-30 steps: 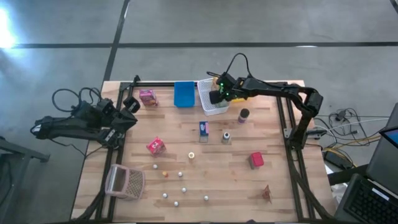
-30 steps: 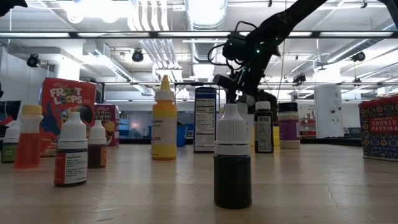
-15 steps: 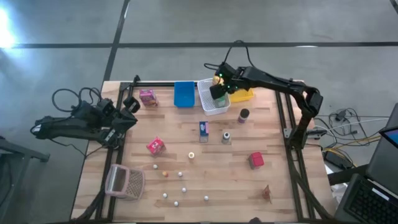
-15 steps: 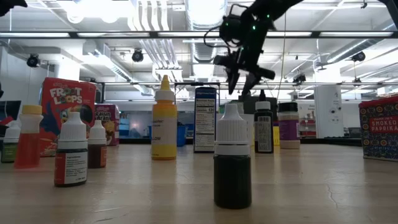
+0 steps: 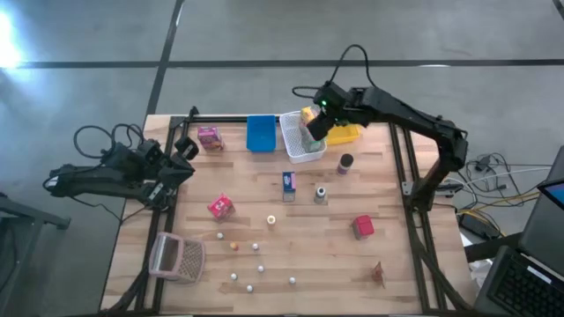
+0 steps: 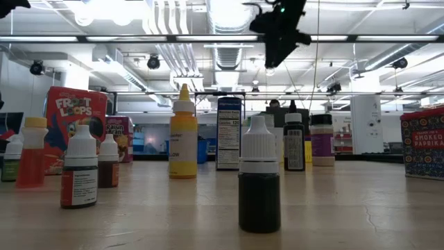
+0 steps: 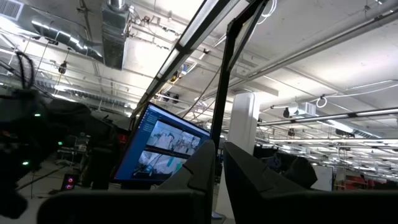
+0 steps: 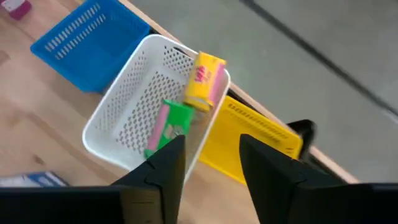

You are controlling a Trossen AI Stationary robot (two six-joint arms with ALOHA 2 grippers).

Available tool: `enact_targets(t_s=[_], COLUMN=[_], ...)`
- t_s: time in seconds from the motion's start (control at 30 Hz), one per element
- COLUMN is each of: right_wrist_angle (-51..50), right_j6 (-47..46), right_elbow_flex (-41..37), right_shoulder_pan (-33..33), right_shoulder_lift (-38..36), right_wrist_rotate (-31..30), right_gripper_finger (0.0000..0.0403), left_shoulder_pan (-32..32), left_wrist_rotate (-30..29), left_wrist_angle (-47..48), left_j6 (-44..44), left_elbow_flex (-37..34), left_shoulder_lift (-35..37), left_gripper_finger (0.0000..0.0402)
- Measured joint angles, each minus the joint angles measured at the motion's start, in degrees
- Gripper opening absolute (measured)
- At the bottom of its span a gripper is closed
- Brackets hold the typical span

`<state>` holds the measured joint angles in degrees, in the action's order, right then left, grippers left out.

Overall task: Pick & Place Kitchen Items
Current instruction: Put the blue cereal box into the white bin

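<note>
Right hand [image 8: 211, 163] above white bin [image 8: 118, 109], fingers apart, empty. Yellow box [image 8: 203, 81] and green box [image 8: 169, 124] inside the bin. Left hand [image 7: 217, 168] clenched, off the counter [image 5: 300, 242] far from the bin.

The green and pink box [image 8: 168, 126] in the white bin [image 8: 121, 146] sits partly behind the right pincer's [image 8: 211, 163] fingers, and the dropper bottles [image 5: 249, 288] on the worktop [image 5: 308, 255] stay too small to tell apart.

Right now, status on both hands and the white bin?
Right hand above white bin, fingers apart, empty. Yellow box on bin's rim, green box inside. Left hand shut at table's left edge. Right fingers partly blocking view of green box.
</note>
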<state>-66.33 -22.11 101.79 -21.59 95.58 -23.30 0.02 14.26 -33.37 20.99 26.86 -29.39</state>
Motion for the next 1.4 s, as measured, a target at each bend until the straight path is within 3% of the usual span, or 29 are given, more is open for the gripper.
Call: enact_targets(t_s=[0.17, 0.6, 0.73, 0.93, 1.1, 1.4], right_wrist_angle=[-3.47, -3.11, 1.93, 15.54, 20.70, 19.75], right_j6=[-0.19, -3.15, -1.33, 13.73, 19.05, 18.37], right_elbow_flex=[-3.95, -23.36, -29.87, -37.21, -42.29, -48.78], right_shoulder_pan=[3.38, 4.22, 4.20, 4.23, 4.22, 4.22], right_shoulder_lift=[-5.46, -27.47, -34.56, -42.98, -49.91, -61.58], right_wrist_rotate=[-5.25, -4.58, 1.12, 11.63, 12.90, 12.85], right_gripper_finger=[0.0103, 0.0035, 0.0026, 0.0010, 0.0008, 0.0008], left_shoulder_pan=[0.01, 0.00, -0.01, 0.01, -0.01, 0.00], left_wrist_rotate=[0.00, 0.00, 0.00, 0.00, 0.00, 0.00], left_wrist_angle=[-0.01, -0.01, -0.01, -0.01, -0.01, 0.00], left_j6=[0.01, 0.00, 0.02, 0.02, 0.00, 0.01], left_elbow_flex=[0.00, 0.02, 0.00, 0.01, 0.00, 0.00], left_shoulder_lift=[0.00, 0.00, 0.00, 0.00, 0.00, 0.00], left_gripper_finger=[0.0039, 0.0039, 0.0039, 0.0039, 0.0039, 0.0039])
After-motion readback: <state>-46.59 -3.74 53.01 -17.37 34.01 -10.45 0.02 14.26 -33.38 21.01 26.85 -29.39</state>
